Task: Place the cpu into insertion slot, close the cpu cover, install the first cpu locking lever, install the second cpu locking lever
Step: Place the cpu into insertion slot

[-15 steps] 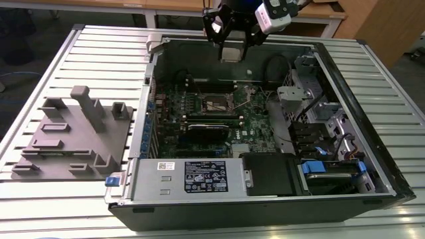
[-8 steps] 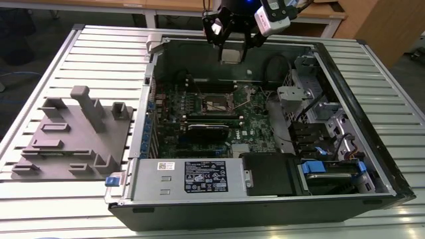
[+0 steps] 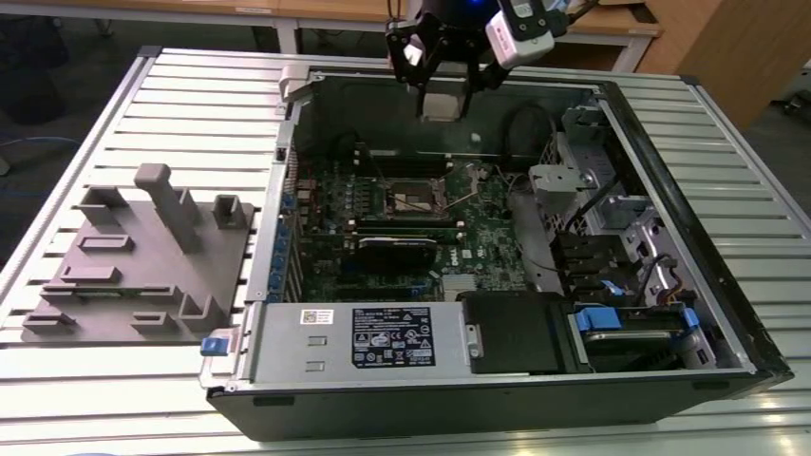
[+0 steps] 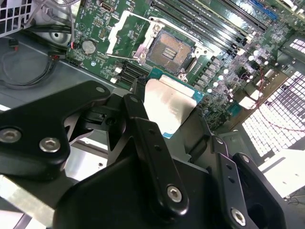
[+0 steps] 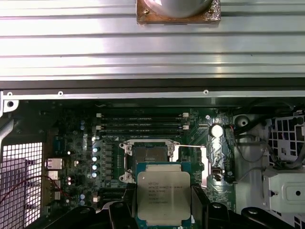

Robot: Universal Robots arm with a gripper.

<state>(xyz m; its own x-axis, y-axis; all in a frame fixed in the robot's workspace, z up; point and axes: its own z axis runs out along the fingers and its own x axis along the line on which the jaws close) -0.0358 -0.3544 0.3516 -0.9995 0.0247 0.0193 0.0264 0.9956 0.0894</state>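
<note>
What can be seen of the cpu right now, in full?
The cpu is a small flat square chip: silvery-grey metal top with fine print, seated on a green board rim. The pincer grips it by two opposite sides, its black fingers touching the edges. It hangs above the open computer case, short of the insertion slot, whose tan pin field lies bare. Nothing else touches it.

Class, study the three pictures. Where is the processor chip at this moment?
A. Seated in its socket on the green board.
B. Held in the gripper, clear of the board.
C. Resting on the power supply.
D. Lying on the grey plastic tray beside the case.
B: the chip is clamped in the gripper, and the socket stands bare with its pins uncovered.
</note>
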